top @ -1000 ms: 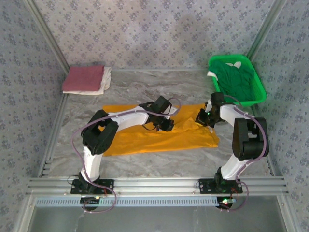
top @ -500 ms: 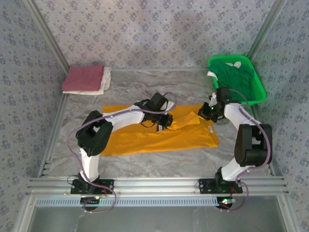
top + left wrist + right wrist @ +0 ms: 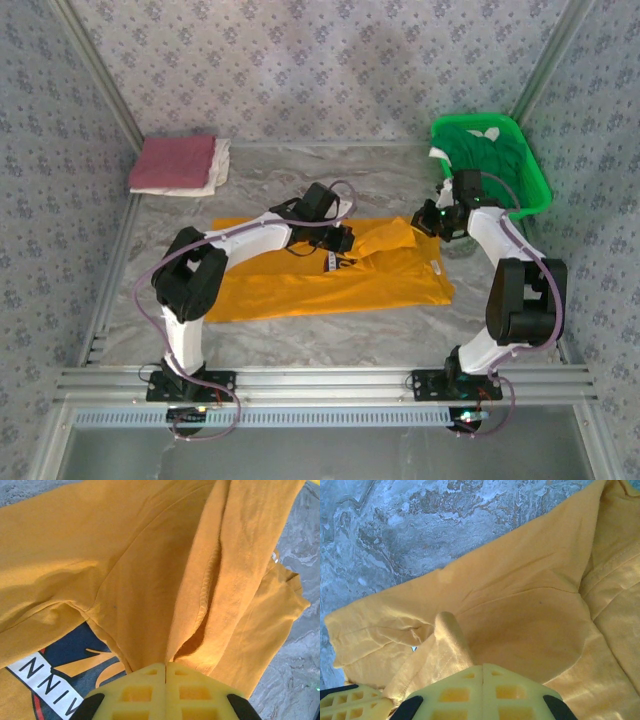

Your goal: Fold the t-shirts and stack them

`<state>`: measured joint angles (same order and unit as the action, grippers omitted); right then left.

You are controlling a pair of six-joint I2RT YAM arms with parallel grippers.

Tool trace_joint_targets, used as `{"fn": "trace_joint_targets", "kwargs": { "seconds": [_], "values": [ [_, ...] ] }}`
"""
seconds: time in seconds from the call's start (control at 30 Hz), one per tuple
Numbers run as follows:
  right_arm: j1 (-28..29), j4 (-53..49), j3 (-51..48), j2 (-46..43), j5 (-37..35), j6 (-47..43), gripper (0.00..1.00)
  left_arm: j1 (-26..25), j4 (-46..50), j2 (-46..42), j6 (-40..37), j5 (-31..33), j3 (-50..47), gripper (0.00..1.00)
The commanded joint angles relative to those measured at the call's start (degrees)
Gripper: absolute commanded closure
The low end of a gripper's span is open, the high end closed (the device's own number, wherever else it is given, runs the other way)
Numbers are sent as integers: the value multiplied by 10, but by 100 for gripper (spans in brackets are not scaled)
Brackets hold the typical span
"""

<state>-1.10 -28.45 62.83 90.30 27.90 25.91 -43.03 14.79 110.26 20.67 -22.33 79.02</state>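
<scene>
top external: high, behind arm bases (image 3: 190, 385) at 6 o'clock, looks down toward 12 across whole table (image 3: 300, 335), far | left wrist: very near, left fingers (image 3: 142, 690) at 6 | right wrist: equally near, right fingers (image 3: 512, 695) at 6 | shared: all three catch orange-yellow t-shirt (image 3: 300, 290)
</scene>
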Motion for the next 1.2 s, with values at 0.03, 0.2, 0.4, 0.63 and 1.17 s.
{"fn": "trace_joint_targets", "kwargs": {
  "seconds": [0.03, 0.2, 0.4, 0.63, 1.17],
  "values": [
    [-3, 40, -23, 4, 5, -9, 100, -5, 4, -16, -8, -16, 22, 96],
    [-3, 61, -49, -4, -14, -24, 100, -34, 15, -27, -52, -17, 30, 97],
    [-11, 93, -117, -52, -43, -31, 100, -69, 50, -19, -102, -30, 29, 97],
    [-35, 114, -207, -99, -53, -35, 86, -108, 58, -19, -127, 3, -11, 83],
    [49, 17, -99, -164, -146, -41, 70, -95, -34, -85, -124, 20, -72, 68]
  ]
}}
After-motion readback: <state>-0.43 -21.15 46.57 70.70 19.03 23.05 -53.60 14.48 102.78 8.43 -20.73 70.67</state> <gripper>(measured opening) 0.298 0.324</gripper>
